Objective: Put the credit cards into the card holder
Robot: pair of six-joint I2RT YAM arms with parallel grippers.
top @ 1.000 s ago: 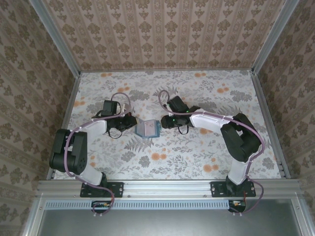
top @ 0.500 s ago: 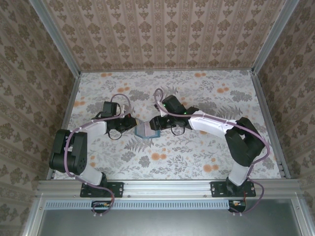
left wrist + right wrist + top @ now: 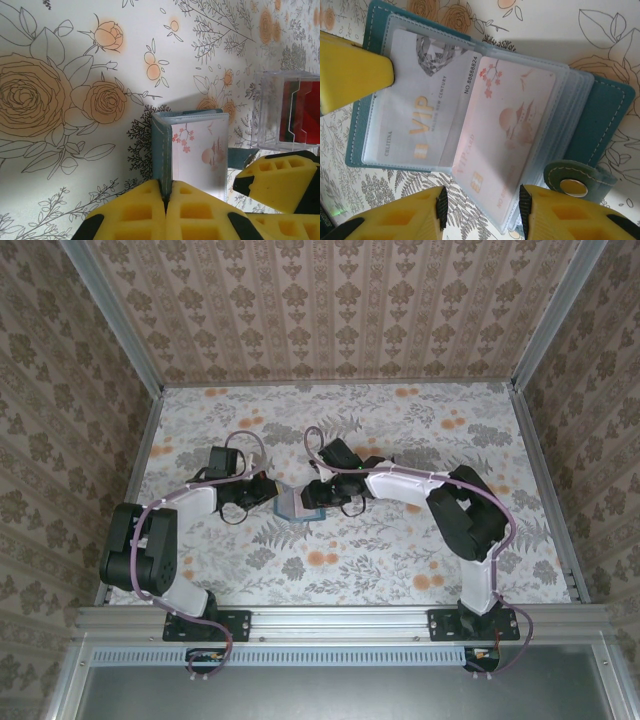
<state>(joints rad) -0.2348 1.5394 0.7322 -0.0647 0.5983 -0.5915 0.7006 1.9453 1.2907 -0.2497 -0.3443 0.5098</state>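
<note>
The teal card holder lies opened like a book on the floral table, its clear sleeves fanned out. One pale credit card marked VIP sits in a sleeve on the left panel. A pinkish-white credit card with blossoms sits in the raised sleeve. My left gripper is shut on the holder's teal cover edge. My right gripper is open, its jaws straddling the lower edge of the blossom card's sleeve with small gaps on both sides. From above, both grippers meet at the holder.
A clear plastic tray with red contents stands just beyond the holder in the left wrist view. The holder's snap tab sticks out beside my right finger. Patterned walls enclose the table on three sides.
My right arm has reached left until its jaws are over the holder's sleeves, and the jaws have widened slightly. The left gripper has kept its hold, almost still.
</note>
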